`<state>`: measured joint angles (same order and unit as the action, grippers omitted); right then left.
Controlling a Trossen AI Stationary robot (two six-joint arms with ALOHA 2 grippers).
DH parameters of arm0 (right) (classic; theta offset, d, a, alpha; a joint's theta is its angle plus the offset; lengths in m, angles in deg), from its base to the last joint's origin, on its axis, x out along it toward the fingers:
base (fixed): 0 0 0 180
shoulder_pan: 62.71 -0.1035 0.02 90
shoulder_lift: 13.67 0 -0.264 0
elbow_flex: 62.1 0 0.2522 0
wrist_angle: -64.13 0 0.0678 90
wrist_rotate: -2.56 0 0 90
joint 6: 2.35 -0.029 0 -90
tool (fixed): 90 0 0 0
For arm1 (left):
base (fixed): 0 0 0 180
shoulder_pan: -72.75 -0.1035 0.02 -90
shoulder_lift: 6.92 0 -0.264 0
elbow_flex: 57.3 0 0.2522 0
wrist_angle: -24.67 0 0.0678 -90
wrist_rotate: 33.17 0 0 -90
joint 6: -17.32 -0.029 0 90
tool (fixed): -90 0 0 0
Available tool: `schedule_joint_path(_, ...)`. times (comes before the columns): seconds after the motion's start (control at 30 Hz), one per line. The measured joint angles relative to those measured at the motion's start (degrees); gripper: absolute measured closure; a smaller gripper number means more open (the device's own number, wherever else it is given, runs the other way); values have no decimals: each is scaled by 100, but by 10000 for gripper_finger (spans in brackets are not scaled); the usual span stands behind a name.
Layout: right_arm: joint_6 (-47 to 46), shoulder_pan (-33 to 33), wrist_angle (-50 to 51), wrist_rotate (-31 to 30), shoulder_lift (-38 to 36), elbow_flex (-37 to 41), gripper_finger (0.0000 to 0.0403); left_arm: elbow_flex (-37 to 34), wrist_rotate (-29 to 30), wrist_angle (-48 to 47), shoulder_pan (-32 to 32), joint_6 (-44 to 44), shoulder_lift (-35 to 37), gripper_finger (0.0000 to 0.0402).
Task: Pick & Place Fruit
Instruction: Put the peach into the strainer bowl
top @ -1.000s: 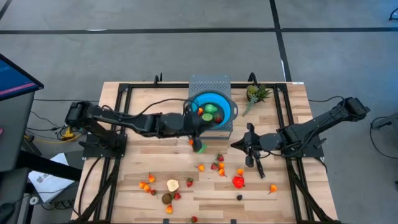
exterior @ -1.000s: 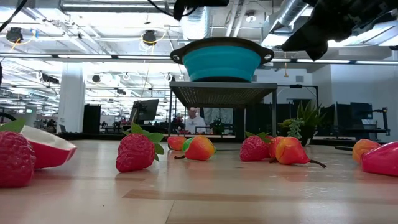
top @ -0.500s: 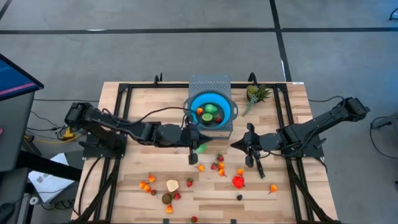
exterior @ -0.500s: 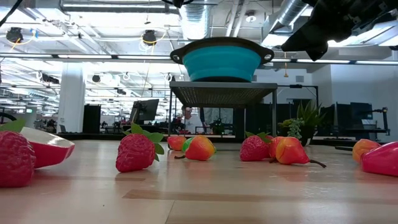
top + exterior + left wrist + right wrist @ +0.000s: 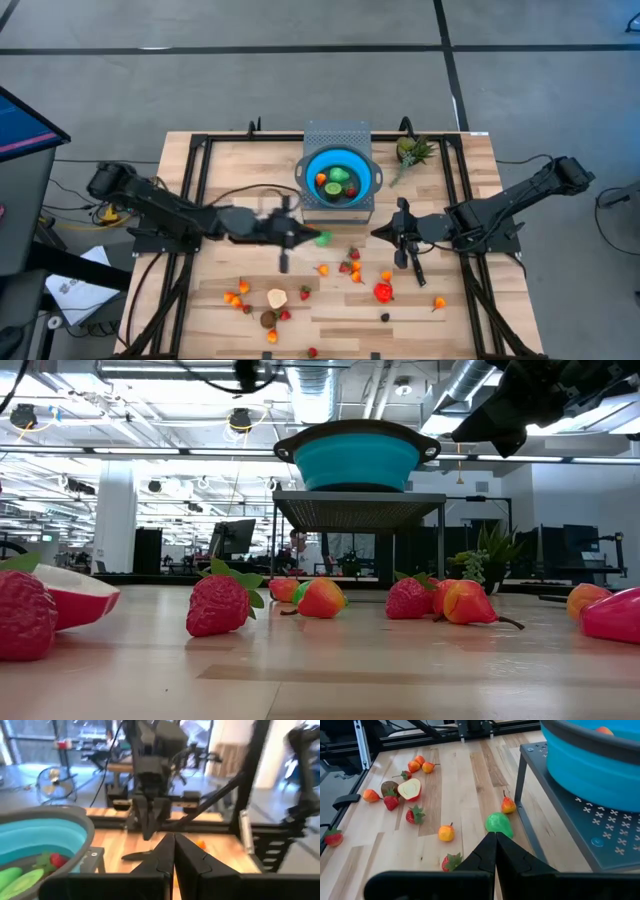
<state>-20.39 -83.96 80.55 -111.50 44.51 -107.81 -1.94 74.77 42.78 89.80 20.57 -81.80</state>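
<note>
Left hand [image 5: 287, 232] has pulled back over wooden table [image 5: 230, 170].

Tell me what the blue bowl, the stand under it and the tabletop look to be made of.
Blue bowl: likely silicone or soft plastic, matte, with a grey rim and stepped, fold-like wall in the low view. Stand: probably grey metal or hard plastic, a flat plate perforated with small cross-shaped cutouts on thin legs. Tabletop: pale wood planks, visible grain and seams, with a slight sheen.
</note>
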Motion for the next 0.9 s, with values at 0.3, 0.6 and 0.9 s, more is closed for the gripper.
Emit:
schedule_joint_path(0.3, -97, 309, -34, 0, 0, 0, 403, -1549, -21, 203, 34, 0, 1950, 400)
schedule_joint_path(0.6, -603, 397, 17, 15, 0, 0, 403, -2194, -25, 217, 36, 22, 2982, 400)
schedule_joint_path(0.9, -601, 404, 17, 20, 0, 0, 403, -2327, -25, 221, 36, 62, 3148, 400)
